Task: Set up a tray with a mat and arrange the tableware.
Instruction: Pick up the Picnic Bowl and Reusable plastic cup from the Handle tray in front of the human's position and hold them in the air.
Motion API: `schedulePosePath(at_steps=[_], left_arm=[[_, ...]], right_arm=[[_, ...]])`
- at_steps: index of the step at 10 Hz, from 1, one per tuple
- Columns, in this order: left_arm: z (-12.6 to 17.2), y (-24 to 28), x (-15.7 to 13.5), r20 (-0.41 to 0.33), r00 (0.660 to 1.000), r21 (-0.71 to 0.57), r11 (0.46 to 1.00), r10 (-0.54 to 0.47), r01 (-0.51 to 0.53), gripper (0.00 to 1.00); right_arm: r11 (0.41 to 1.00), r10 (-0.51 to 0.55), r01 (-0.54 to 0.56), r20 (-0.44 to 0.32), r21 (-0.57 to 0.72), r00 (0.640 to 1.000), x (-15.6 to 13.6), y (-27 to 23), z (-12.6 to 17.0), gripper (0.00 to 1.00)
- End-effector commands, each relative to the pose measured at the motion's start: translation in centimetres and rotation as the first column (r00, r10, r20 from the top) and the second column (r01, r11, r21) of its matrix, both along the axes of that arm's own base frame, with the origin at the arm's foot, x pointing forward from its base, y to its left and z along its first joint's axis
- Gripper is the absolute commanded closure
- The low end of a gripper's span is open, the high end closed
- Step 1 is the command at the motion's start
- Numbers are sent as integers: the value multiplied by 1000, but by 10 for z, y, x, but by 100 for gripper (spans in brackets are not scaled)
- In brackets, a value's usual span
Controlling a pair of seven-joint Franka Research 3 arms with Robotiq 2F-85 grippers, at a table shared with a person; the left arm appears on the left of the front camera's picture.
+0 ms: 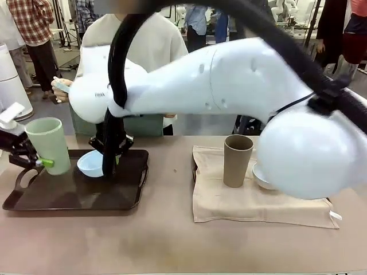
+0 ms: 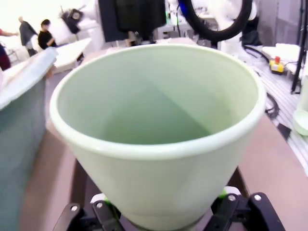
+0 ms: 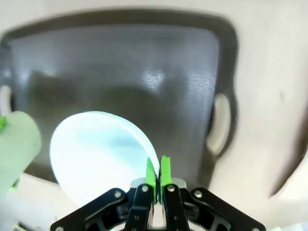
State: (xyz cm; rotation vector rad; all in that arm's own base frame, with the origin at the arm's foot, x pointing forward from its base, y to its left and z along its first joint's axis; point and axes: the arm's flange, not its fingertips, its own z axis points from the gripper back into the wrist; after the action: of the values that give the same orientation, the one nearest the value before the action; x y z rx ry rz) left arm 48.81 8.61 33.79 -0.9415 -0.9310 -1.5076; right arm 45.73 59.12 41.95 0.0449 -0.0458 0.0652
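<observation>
A pale green tumbler [image 1: 49, 143] is held in the air over the left end of the dark tray [image 1: 86, 197]. My left gripper [image 1: 46, 163] has a finger on each side of its base. The tumbler's mouth [image 2: 159, 101] looms large in the left wrist view, and the pads hold it. My right gripper [image 1: 109, 156] reaches across to the tray and is shut on the rim of the light blue bowl [image 1: 90, 163], which hangs tilted just over the tray [image 3: 144, 62]. The pads [image 3: 165, 173] pinch that bowl [image 3: 96, 149]. On the beige mat [image 1: 258, 209] stand a taupe tumbler [image 1: 237, 160] and a whitish bowl [image 1: 262, 179], half hidden by my right arm.
My right arm [image 1: 229, 86] spans the table's middle at chest height. A person in a cream top [image 1: 155, 40] stands at the far side behind the tray. The mat lies in a second dark tray to the right of the first. The table's near strip [image 1: 172, 246] is bare.
</observation>
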Motion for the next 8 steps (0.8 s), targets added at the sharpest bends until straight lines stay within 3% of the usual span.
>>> schedulePosePath(at_steps=[1, 4, 6, 7, 8], left_arm=[[70, -18, -27, 34, 999, 28, 999, 41, -42, 100], [150, -37, -49, 112, 992, 47, 997, 63, -68, 100], [176, -31, -56, 130, 987, 43, 994, 99, -105, 100], [174, -21, -55, 122, 983, 31, 990, 134, -138, 100], [180, -33, -55, 137, 989, 62, 996, 54, -63, 100]], right_arm=[[993, -86, 92, 73, -76, 994, -46, -9, 54, 100], [988, -141, 148, 147, -40, 979, -101, -1, 127, 100], [985, -169, 173, 172, -10, 970, -112, 3, 146, 100], [983, -183, 185, 150, 3, 972, -103, -3, 142, 100], [991, -133, 133, 140, 5, 981, -117, 3, 155, 100]])
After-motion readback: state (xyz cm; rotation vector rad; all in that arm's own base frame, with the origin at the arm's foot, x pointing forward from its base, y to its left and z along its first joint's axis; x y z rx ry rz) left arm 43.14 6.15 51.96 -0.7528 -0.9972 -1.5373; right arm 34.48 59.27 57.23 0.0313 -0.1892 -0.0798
